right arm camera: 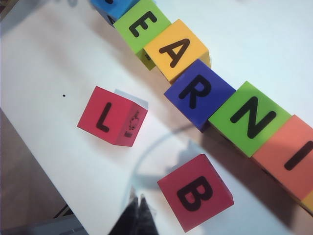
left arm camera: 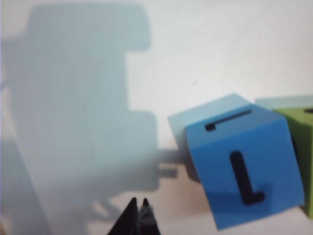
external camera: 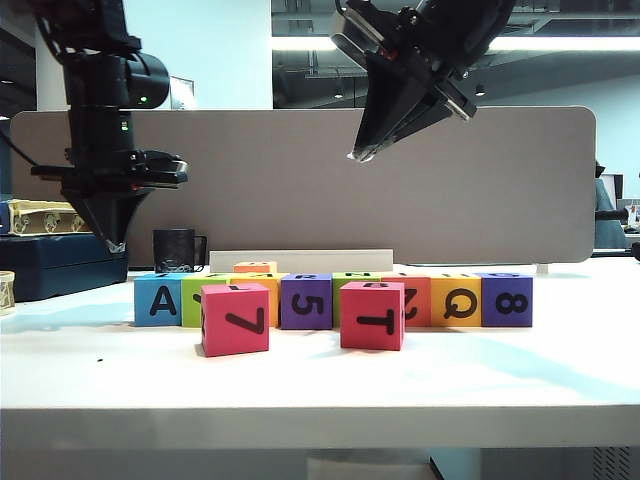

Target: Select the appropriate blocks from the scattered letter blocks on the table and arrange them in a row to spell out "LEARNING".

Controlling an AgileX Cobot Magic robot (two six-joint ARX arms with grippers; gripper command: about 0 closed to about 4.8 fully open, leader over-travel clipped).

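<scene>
Exterior view first: nearest the camera, on the white table (external camera: 320,385), stand two red blocks out of line, one showing a 7 on its front (external camera: 235,319) and one showing a T (external camera: 372,316). From the right wrist view these same two loose red blocks (right arm camera: 113,116) (right arm camera: 195,192) carry an L and a B on top, and neither touches the row.

Just behind them runs the row of letter blocks (external camera: 335,299), side by side. Seen from above, its tops read E, A, R, N, I after a blue block at the start, and the left wrist view shows that blue block (left arm camera: 244,175) with an L on top, touching the green one beside it. So L-E-A-R-N-I looks to be in place. Two more blocks, yellow and purple, close the row's far end in the exterior view, but their top letters are not visible, so I cannot tell whether the last N and G are set. My judgement is that the task is near its end or finished.

Above the row, the left gripper (external camera: 116,238) hangs over the table's left end with its jaws pressed together, holding nothing. The right gripper (external camera: 362,154) hangs high over the middle, jaws also together and empty. Farthest back stands the grey-brown panel (external camera: 300,185).
</scene>
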